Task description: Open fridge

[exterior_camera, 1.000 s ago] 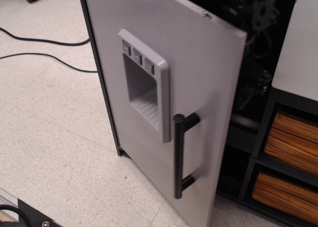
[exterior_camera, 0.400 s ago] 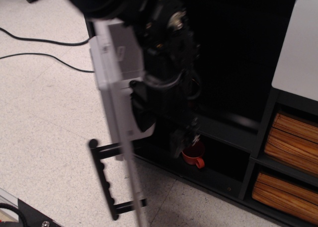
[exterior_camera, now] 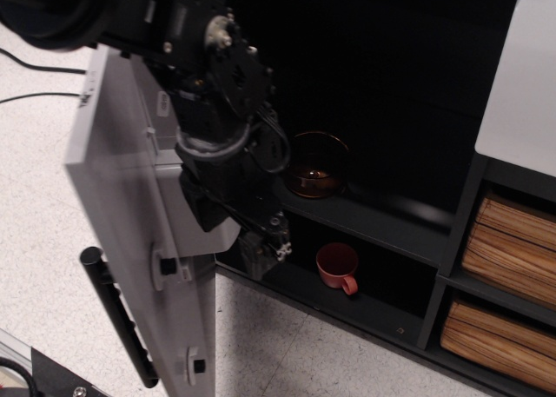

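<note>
The fridge (exterior_camera: 408, 154) stands open, its door (exterior_camera: 130, 232) swung wide to the claw's left with the long edge upright and the bar handle (exterior_camera: 117, 314) on its far face. The claw (exterior_camera: 261, 254) hangs beside the inner face, spread open.

Speckled pale floor (exterior_camera: 52, 241), black cable (exterior_camera: 35, 95), shelf unit (exterior_camera: 486, 267) with orange wood-grain drawers (exterior_camera: 508, 249)
</note>
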{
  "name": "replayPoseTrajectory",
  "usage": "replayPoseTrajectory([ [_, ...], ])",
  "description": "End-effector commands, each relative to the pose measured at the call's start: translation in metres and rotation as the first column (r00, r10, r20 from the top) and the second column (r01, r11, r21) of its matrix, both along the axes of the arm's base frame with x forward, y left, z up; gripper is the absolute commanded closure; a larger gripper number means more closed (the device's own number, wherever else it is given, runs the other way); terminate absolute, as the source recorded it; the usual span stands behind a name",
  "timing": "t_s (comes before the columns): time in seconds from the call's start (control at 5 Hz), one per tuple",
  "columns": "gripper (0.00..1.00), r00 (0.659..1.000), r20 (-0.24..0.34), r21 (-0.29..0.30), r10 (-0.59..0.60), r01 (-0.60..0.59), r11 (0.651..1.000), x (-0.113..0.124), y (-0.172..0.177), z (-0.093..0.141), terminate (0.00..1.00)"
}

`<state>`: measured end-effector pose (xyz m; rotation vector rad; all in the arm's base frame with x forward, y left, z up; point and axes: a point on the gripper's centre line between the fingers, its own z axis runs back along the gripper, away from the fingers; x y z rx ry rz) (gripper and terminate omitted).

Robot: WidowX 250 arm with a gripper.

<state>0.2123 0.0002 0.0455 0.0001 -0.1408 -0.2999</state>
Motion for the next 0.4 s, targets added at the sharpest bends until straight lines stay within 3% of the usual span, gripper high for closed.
replayPoseTrajectory([
  [0.0, 0.0, 0.999, -0.031, 0.051, 0.02, -0.018, 0.999, -0.0015, 0.0315, 0.0076, 0.0],
  [0.2, 0.0, 0.999, -0.031, 0.051, 0.02, -0.018, 0.999, -0.0015, 0.0315, 0.0076, 1.0],
])
